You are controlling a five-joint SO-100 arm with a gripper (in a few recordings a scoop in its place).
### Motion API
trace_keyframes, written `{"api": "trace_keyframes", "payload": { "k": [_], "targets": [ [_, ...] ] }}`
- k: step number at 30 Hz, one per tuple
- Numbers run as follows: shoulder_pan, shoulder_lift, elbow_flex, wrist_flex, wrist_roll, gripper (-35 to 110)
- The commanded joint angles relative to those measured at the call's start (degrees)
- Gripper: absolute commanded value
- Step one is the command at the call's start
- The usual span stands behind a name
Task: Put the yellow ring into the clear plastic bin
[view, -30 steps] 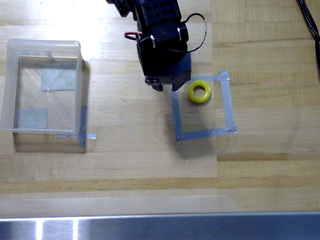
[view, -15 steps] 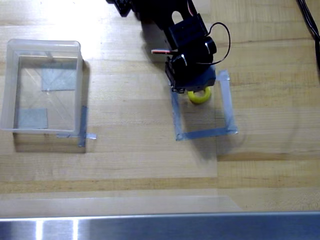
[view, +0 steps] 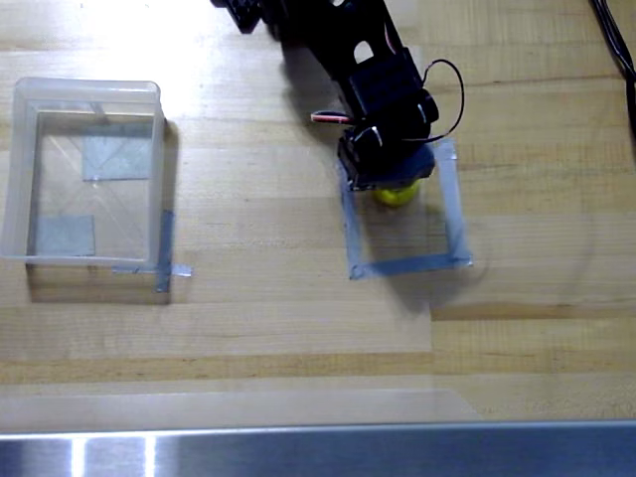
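Table (view: pixel 298 328): pale wood planks, grain running left to right, seams visible in the overhead view.
Sheet (view: pixel 248 407): a clear film lies flat over the wood, its edges faintly visible.
Rail (view: pixel 318 452): brushed metal strip along the bottom edge, with bright glints at the left.
Cable (view: pixel 616 40): black, crossing the top right corner.
Light: bright glare on the wood at top left; soft shadows fall down and right.

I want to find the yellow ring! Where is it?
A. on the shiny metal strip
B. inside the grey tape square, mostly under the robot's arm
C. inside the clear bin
B: the yellow ring peeks out from under the arm, inside the grey tape square.
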Motion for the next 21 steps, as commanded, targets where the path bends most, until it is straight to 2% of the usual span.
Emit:
{"api": "trace_keyframes", "payload": {
  "k": [1, 13, 18, 21],
  "targets": [
    [-1.1, 1.2, -2.9, 0.8, 0.7, 8],
    [-0.9, 0.5, -1.1, 0.8, 1.3, 7],
    [-0.7, 0.5, -1.1, 1.0, 1.3, -1],
    [-0.6, 0.4, -1.0, 1.5, 1.3, 0]
  ]
}}
